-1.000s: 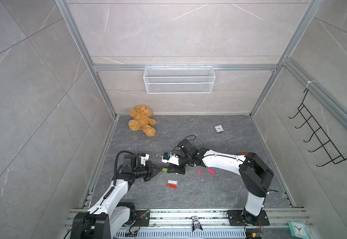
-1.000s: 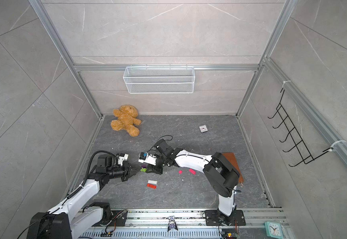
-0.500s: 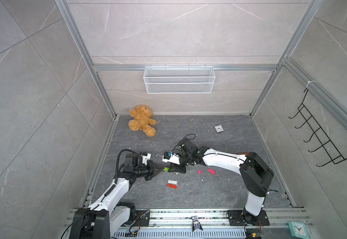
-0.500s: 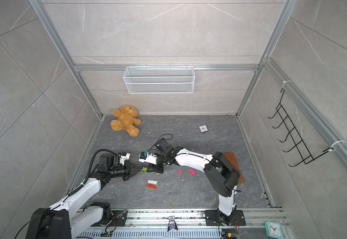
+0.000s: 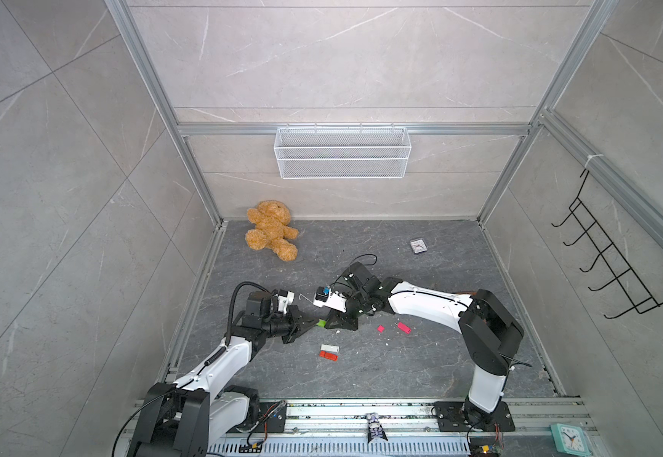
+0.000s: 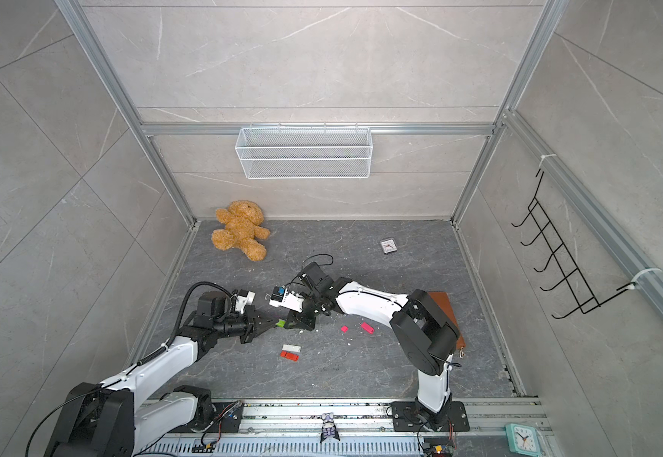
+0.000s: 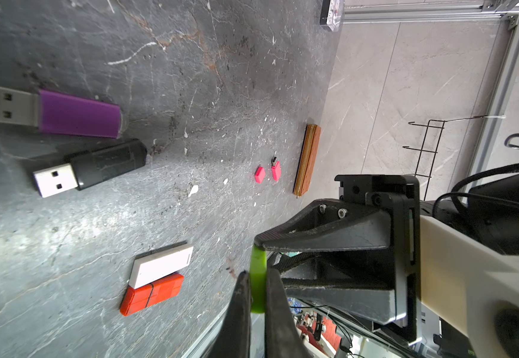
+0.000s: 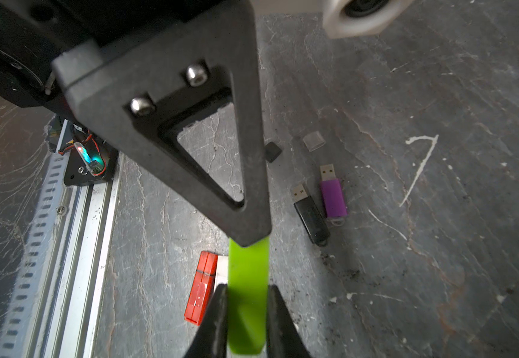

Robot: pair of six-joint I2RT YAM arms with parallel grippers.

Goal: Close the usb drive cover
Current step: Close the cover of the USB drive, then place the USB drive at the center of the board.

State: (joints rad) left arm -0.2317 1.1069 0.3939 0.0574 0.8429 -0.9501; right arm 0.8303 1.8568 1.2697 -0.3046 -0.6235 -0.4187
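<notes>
A bright green usb drive (image 8: 247,272) hangs just above the floor, held from both ends. My left gripper (image 7: 256,279) is shut on one end, my right gripper (image 8: 247,297) on the opposite end. The two point tip to tip, and in both top views only a short green stretch (image 5: 321,323) (image 6: 280,323) shows between them. It reads as one unbroken green bar with no metal plug showing. I cannot tell where the cover meets the body.
Below lie a white drive (image 7: 162,266) and a red one (image 7: 153,294). Uncapped purple (image 7: 78,114) and black (image 7: 106,164) drives and loose caps (image 8: 313,141) lie close by. Pink pieces (image 5: 403,327), a brown pouch (image 7: 307,159), a teddy bear (image 5: 270,229) and a small clock (image 5: 417,246) lie farther off.
Both grippers have drifted slightly to the right together, still joined at the green drive. Neither grip has changed.
</notes>
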